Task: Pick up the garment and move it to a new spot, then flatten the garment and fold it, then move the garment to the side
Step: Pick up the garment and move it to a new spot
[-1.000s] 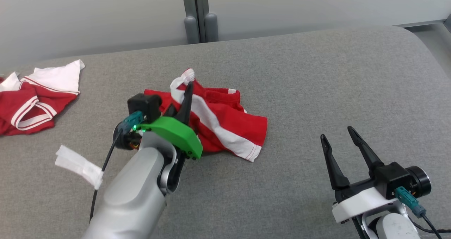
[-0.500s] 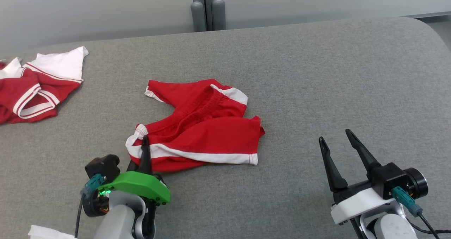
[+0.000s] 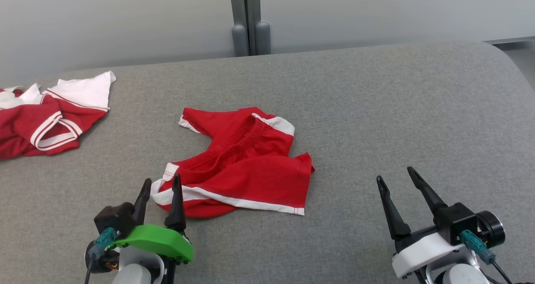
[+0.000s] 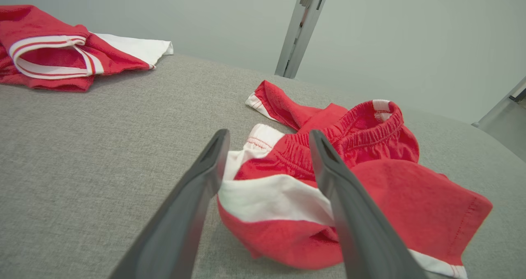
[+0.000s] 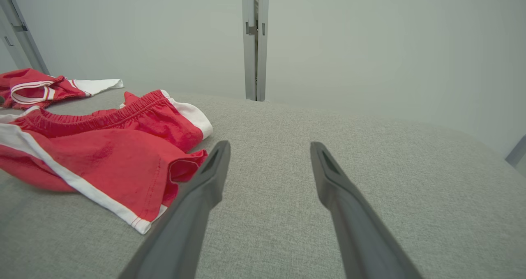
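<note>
Flattening step, judging by shorts (image 3: 246, 167) rumpled on desk (image 3: 397, 108). Left jaws spread at striped hem (image 4: 271, 199) (nothing gripped); right jaws spread, empty, well apart. Next calls for pinching opposite corners, pulling taut.

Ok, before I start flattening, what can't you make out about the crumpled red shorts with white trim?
Red shorts: the layers underneath, in every view, buried under their own folds.
Their near white-banded corner: head view, partly behind the left gripper fingers; contact unclear.
Crumpled red-and-white shirt: cut off by the head view's left edge.
</note>
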### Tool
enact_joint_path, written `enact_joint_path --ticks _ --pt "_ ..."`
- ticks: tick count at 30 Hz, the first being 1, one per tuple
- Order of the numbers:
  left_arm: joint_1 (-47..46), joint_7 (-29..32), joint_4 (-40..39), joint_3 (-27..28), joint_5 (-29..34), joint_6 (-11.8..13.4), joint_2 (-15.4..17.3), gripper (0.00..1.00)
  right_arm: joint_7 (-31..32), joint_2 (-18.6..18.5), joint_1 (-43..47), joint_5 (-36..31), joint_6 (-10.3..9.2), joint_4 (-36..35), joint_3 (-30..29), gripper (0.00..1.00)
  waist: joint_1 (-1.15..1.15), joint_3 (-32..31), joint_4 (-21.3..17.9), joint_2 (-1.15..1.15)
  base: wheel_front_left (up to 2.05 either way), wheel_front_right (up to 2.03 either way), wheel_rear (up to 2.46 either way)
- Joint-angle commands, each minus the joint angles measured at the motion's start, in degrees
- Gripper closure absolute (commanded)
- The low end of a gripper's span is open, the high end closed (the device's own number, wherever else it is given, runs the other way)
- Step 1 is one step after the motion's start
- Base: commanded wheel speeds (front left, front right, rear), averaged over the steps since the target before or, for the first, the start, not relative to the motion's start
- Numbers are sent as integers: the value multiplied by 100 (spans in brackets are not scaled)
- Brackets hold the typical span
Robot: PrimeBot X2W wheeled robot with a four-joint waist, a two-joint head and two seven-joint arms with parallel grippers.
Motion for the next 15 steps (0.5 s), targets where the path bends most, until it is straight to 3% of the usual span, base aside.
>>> enact_joint_path --ticks 1,9,15 --pt "143 -1 -96 81 152 -54 13 0 -2 -21 118 -3 -8 24 -34 0 0 -154 44 0 0 0 0" --pt "644 -1 -588 168 756 -175 14 0 -2 -20 255 131 -8 40 -67 0 0 -376 102 0 0 0 0" --pt "1069 -2 -812 128 537 -194 12 0 -2 -21 365 227 -8 51 -91 0 0 -462 86 0 0 0 0"
